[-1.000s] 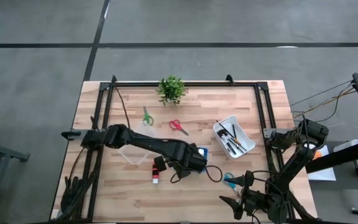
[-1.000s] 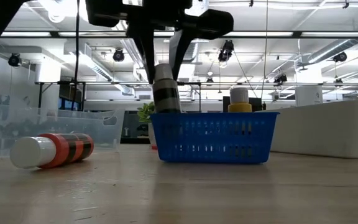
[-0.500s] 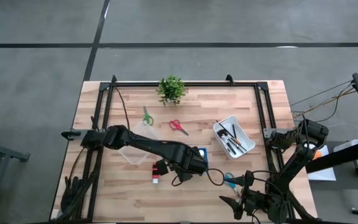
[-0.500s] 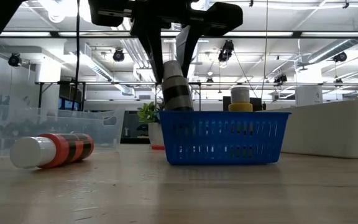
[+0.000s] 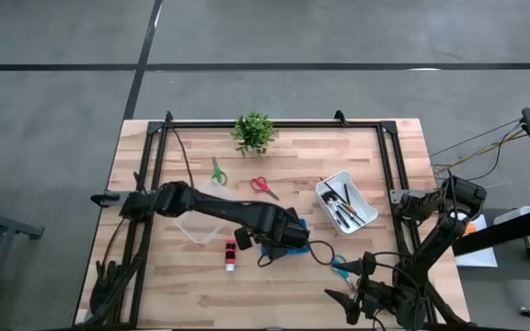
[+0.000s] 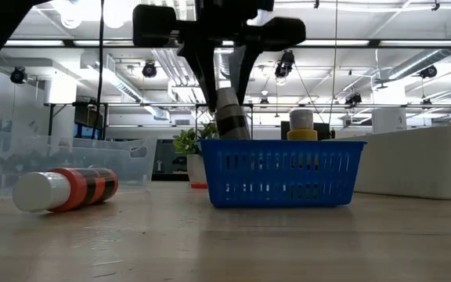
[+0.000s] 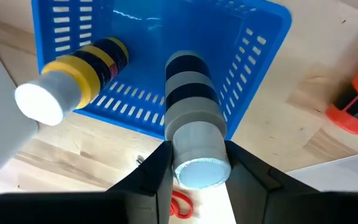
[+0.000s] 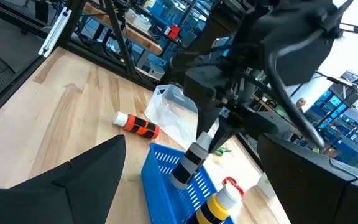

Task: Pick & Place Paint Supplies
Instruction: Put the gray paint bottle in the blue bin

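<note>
My left gripper [image 5: 282, 237] is over the blue basket [image 6: 284, 172] and is shut on a grey-and-black banded paint bottle [image 7: 191, 115]. The bottle's lower end dips behind the basket's left rim [image 6: 232, 117]. A yellow-and-black bottle with a white cap [image 6: 301, 125] stands inside the basket and also shows in the left wrist view [image 7: 73, 78]. A red-and-black bottle with a white cap [image 6: 61, 188] lies on its side on the table left of the basket [image 5: 231, 257]. My right gripper [image 5: 350, 299] is open and empty at the near right. My left gripper pinches the grey bottle's cap end [image 7: 197, 163] between its two fingers, one finger [image 7: 151, 171] on each side. The fingers come from above, pointing down. The bottle hangs below them, slightly tilted, its lower end inside the basket by the left wall.
A clear plastic container [image 5: 199, 226] sits left of the basket. Green scissors [image 5: 216, 173] and red scissors [image 5: 264, 187] lie farther back. A white tray with brushes [image 5: 346, 202] is at the right, blue-handled scissors [image 5: 339, 268] near it, and a potted plant [image 5: 254, 131] at the far edge.
My left gripper has carried the grey bottle toward the table's right edge and a little down, from beside the basket's left wall to over its inside. The bottle has tipped from nearly upright to slightly tilted. The basket has slid a little toward the right.
</note>
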